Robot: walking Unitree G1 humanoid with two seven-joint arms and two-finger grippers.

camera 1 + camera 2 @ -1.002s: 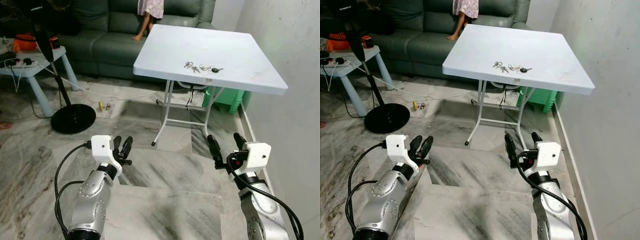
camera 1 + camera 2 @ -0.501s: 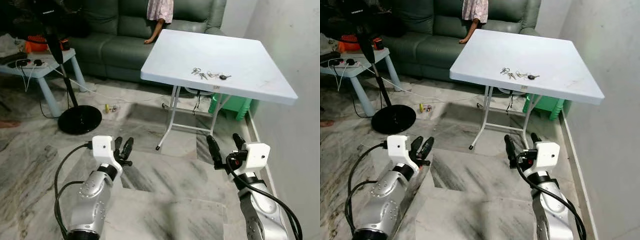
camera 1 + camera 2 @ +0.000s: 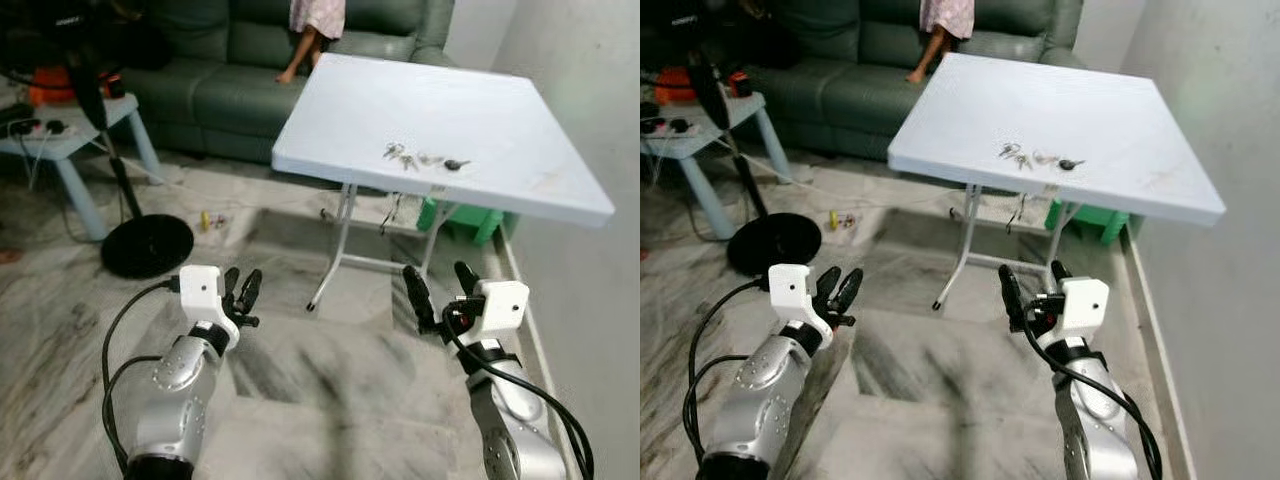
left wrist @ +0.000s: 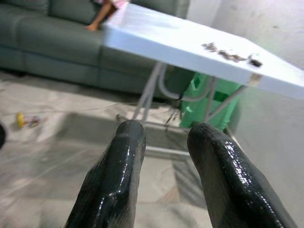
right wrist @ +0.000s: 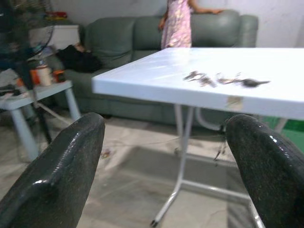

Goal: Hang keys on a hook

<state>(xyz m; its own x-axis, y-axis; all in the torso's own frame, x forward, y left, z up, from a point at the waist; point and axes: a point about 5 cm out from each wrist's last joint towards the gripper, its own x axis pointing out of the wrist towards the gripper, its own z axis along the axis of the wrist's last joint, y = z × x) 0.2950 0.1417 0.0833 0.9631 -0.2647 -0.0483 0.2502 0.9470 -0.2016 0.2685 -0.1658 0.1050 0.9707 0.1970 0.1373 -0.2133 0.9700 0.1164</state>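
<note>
White table (image 3: 520,120) nearer than before

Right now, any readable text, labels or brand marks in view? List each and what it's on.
None legible.
Black standing fan: white lettering on its head, too blurred to read.
White folding table: small tag on its front edge, blurred, unreadable.
Bunch of metal keys: no markings can be made out.

Metal keys (image 3: 420,158) lie on a smooth white plastic table (image 3: 520,110) above glossy marble floor (image 3: 330,380).
</note>
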